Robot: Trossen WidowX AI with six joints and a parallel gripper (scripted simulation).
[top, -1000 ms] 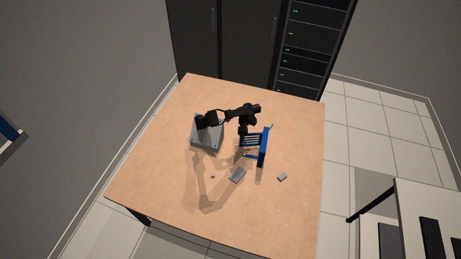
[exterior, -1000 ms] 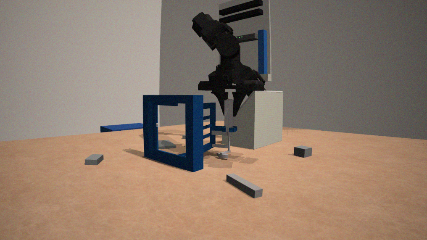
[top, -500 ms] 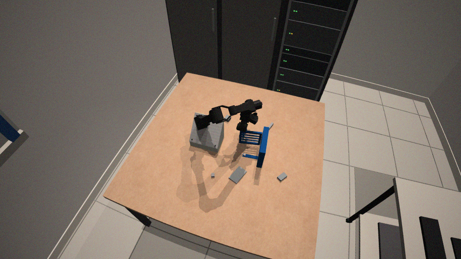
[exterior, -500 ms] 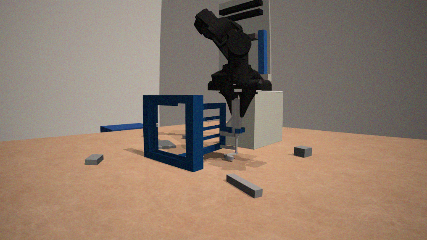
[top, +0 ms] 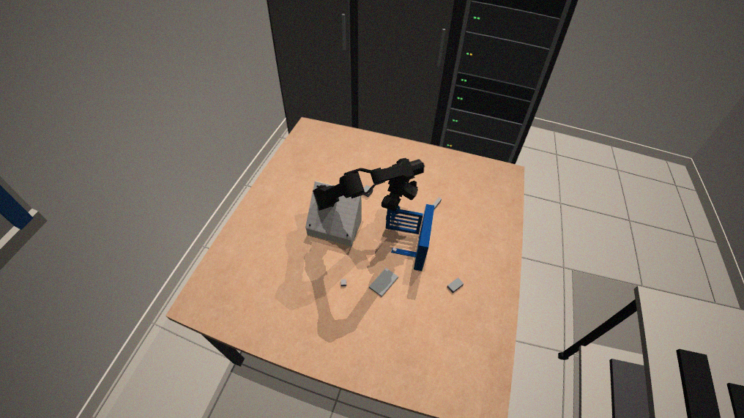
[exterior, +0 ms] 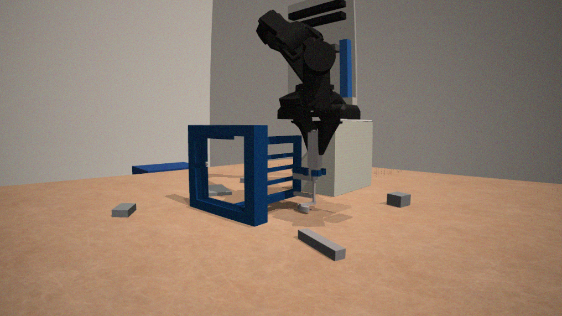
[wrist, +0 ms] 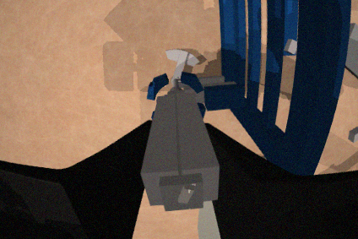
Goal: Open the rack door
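The blue slatted door (exterior: pixel 297 150) (wrist: pixel 321 76) stands swung out from the blue frame (top: pixel 425 238) (exterior: pixel 255 180), roughly square to it. The exact angle is hard to tell. The grey upright handle (exterior: pixel 313 163) (wrist: pixel 179 148) stands on brackets beside the door's free edge. Its curved foot (wrist: pixel 181 57) (exterior: pixel 303 208) points about parallel to the door's face in the wrist view. My gripper (top: pixel 390 206) (exterior: pixel 314 151) (wrist: pixel 178 128) points down and is shut on the handle's thick upper part. The fingers hide part of the handle's sides.
The arm's grey pedestal (top: pixel 335 218) (exterior: pixel 353 156) stands near the door. A grey bar (exterior: pixel 321 244) (top: pixel 437 203) lies beside the frame. A block (exterior: pixel 398 199) (top: pixel 367 189), a flat plate (top: pixel 384 282), a small cube (top: pixel 343 282) and another block (top: pixel 455 285) (exterior: pixel 123 210) lie around.
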